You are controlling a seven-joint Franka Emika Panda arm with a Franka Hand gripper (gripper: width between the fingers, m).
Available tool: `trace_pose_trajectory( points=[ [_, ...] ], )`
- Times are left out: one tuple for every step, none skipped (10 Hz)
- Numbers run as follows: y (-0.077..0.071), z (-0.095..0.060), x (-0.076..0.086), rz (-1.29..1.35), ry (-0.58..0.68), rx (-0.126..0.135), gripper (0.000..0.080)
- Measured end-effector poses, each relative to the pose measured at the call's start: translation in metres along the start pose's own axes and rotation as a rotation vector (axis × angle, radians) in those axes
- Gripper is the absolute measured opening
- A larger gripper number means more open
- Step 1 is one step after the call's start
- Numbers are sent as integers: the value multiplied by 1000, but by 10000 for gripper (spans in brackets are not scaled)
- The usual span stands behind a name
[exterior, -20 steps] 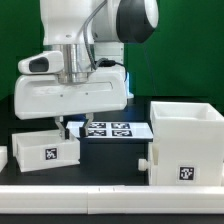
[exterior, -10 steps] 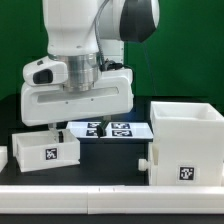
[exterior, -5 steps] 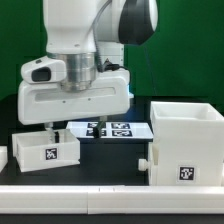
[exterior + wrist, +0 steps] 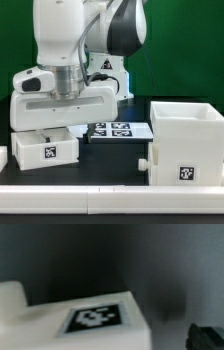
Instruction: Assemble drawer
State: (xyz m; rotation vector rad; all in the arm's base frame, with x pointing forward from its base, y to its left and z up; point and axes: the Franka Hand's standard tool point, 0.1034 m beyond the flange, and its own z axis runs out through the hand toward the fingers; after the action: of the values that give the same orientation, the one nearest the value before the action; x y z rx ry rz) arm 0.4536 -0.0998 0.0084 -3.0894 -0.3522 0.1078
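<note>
On the black table (image 4: 110, 172), exterior view: large white casing (image 4: 186, 142) at the exterior view's right, open at the top, black-and-white square tag (image 4: 186, 172) on its front face, small round peg (image 4: 146, 158) sticking out from its side. Toward the exterior view's left, smaller white tray (image 4: 46, 148), tagged on its front too (image 4: 48, 154); sliver of another white part (image 4: 3, 157) at the frame's edge. Between tray and casing, farther back, marker board (image 4: 120, 129) lying flat, printed tags showing. White arm body hanging low over the tray, gripper (image 4: 48, 128) right at the tray's top edge; gripper wide open, nothing held. No readable writing or brand anywhere, only the coded tag patterns

From the wrist view: blurred white corner of a part (image 4: 60, 311) filling the lower half, black-and-white tag (image 4: 98, 317) on its upper face, pattern smeared and unreadable. Dark backdrop behind. Dark finger tip (image 4: 208, 332) just showing at the frame's corner, apart from the white part
</note>
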Motion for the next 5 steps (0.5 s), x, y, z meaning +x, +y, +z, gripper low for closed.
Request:
trace_pose_trajectory(
  points=[
    [1,0,0,0,-1,0,621],
    [1,1,-1,0,-1,0,621],
    [1,1,-1,0,-2,0,425],
    [1,1,-1,0,-2,0,425],
    [1,1,-1,0,-3,0,247]
  ],
)
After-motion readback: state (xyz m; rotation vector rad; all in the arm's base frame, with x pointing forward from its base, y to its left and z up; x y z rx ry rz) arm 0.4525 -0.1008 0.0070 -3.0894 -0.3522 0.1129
